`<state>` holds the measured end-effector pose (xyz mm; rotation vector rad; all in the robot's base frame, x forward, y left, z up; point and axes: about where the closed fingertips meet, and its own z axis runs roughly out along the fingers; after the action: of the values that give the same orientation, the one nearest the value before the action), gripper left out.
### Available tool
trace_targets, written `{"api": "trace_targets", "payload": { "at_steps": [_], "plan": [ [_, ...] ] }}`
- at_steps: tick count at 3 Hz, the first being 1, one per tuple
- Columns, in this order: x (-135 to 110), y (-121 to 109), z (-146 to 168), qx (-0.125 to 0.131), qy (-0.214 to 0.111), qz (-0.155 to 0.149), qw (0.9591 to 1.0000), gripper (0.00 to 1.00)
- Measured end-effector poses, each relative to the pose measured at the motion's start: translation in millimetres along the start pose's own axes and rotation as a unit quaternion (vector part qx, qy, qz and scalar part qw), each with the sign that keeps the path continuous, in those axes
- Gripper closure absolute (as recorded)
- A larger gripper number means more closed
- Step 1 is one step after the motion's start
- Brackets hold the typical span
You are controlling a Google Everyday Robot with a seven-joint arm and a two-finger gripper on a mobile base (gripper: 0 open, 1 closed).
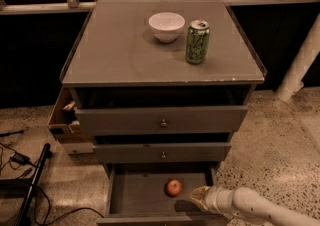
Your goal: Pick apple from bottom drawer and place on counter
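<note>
The apple [173, 187], small, red with a yellowish patch, lies inside the bottom drawer [135, 195], which is pulled open at the foot of the grey cabinet. My gripper [196, 196] reaches in from the lower right on a white arm and sits over the drawer's right side, just right of and a little below the apple, apart from it. The counter [115, 50] is the flat grey top of the cabinet.
A white bowl [166, 26] and a green can [197, 41] stand on the counter, the can to the right of the bowl. Two upper drawers with small knobs [163, 123] are partly open. A cardboard box [65, 120] sits left of the cabinet; cables [25, 170] lie on the floor.
</note>
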<state>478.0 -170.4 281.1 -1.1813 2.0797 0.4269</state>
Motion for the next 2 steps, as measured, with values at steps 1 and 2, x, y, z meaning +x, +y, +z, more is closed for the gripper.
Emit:
{"api": "trace_targets", "payload": {
  "at_steps": [1,2],
  "plan": [
    [5.4,-3.4,12.9,0.005,-0.003,-0.002,1.0,0.7],
    [8.7,-7.5,31.8,0.007,-0.011,-0.008,0.9999,0.47]
  ]
}}
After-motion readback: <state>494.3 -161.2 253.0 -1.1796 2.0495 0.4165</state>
